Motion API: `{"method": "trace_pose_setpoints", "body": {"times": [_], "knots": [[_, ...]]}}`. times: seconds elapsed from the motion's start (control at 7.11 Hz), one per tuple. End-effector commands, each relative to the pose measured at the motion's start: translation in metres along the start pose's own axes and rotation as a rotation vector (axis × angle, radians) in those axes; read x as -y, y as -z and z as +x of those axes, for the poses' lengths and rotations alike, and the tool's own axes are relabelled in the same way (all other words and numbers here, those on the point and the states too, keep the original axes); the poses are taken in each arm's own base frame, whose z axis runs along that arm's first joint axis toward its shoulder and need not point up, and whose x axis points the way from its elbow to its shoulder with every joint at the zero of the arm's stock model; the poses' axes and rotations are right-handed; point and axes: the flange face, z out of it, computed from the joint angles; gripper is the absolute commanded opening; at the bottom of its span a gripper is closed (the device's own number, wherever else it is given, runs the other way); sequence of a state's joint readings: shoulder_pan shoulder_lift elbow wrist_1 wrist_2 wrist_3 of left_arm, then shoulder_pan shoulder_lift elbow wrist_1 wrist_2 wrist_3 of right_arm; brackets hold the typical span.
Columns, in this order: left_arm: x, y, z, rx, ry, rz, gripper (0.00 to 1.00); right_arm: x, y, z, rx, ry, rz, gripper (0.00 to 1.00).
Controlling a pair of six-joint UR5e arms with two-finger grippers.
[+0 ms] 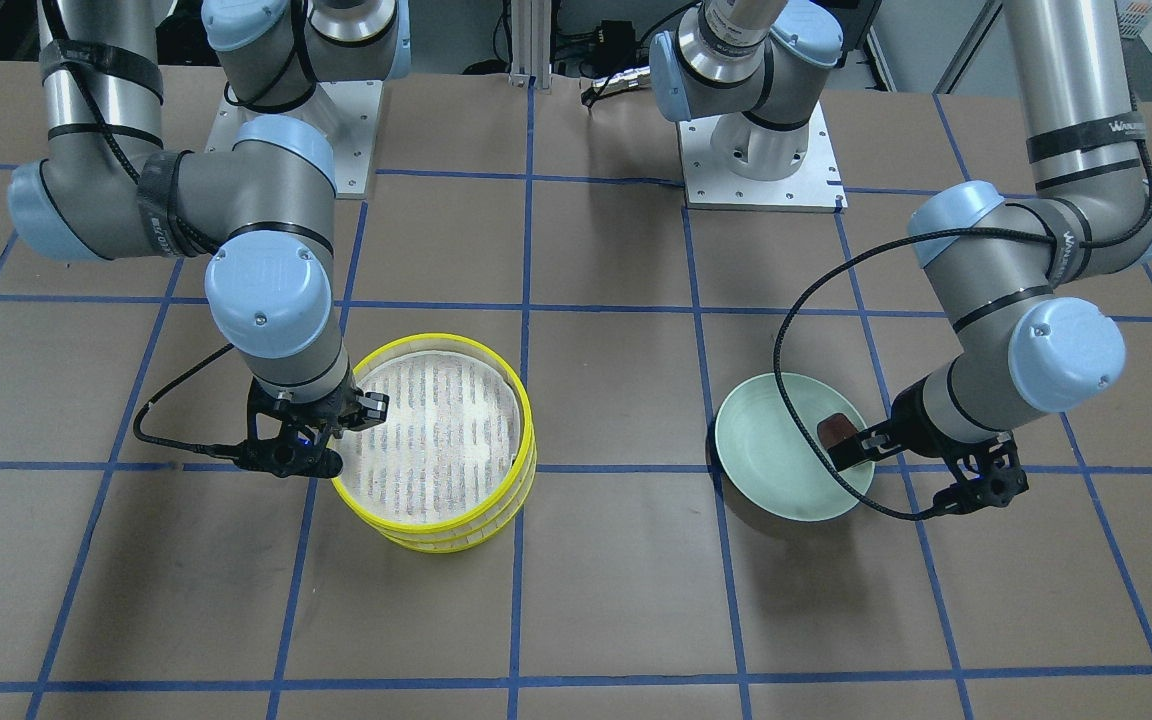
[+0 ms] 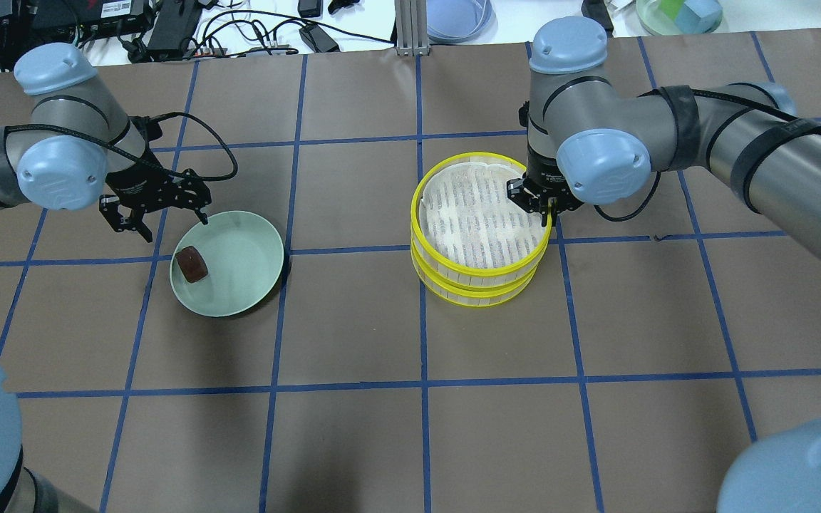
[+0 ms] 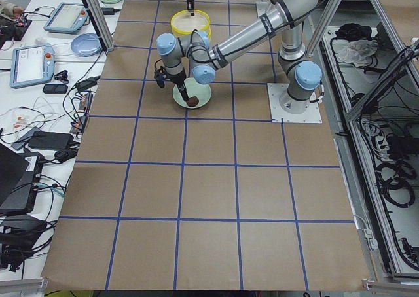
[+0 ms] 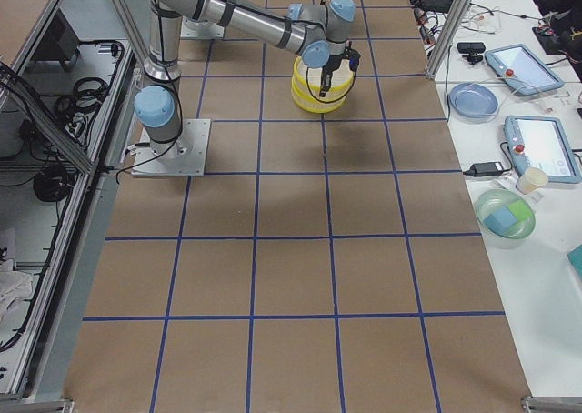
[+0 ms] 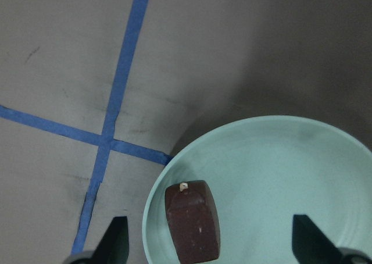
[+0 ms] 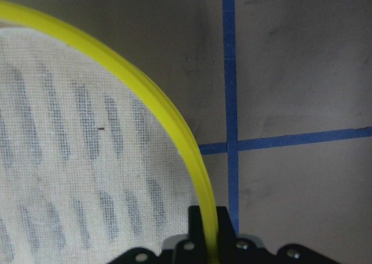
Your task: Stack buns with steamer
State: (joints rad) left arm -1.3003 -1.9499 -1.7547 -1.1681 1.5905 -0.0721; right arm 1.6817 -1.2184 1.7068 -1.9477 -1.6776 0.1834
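A dark reddish-brown bun (image 2: 192, 263) lies in the pale green plate (image 2: 246, 285), near its left rim; it also shows in the left wrist view (image 5: 192, 220). My left gripper (image 2: 167, 222) is open and hovers above the bun, its fingertips (image 5: 116, 238) on either side of it. A yellow steamer (image 2: 482, 272) of two stacked tiers stands mid-table, the top tier lined with a white cloth and holding nothing. My right gripper (image 2: 547, 210) is shut on the top tier's yellow rim (image 6: 145, 95). The cream-white bun is out of view.
Blue tape lines grid the brown table. The arm bases (image 1: 761, 160) stand on the robot's side. A blue dish (image 2: 457, 18) and a bowl of blocks (image 2: 678, 14) lie beyond the far edge, with cables and pendants on the side bench.
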Motion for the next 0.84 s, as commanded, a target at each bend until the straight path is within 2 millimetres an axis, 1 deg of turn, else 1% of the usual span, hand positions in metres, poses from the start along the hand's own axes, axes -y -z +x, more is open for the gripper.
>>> {"method": "trace_pose_setpoints", "body": {"times": [0.0, 0.14, 0.28, 0.42, 0.56, 0.7], "knots": [[-0.004, -0.031, 0.001, -0.002, 0.026, -0.056, 1.00, 0.005, 0.011, 0.001, -0.007, -0.005, 0.049, 0.12], [-0.006, -0.043, 0.002, -0.002, 0.035, -0.093, 1.00, 0.006, 0.018, 0.001, 0.002, -0.009, 0.083, 0.12], [-0.011, -0.051, 0.003, -0.005, 0.082, -0.152, 1.00, 0.005, 0.020, 0.000, 0.004, -0.006, 0.086, 0.12], [-0.012, -0.051, 0.002, -0.005, 0.085, -0.157, 1.00, -0.001, 0.029, -0.002, 0.009, 0.002, 0.098, 0.12], [-0.011, -0.050, 0.003, -0.006, 0.075, -0.151, 0.76, -0.005, 0.025, -0.005, 0.005, 0.037, 0.086, 0.11], [-0.006, -0.043, 0.002, -0.004, 0.061, -0.123, 0.04, -0.006, 0.024, -0.006, 0.000, 0.075, 0.082, 0.11]]}}
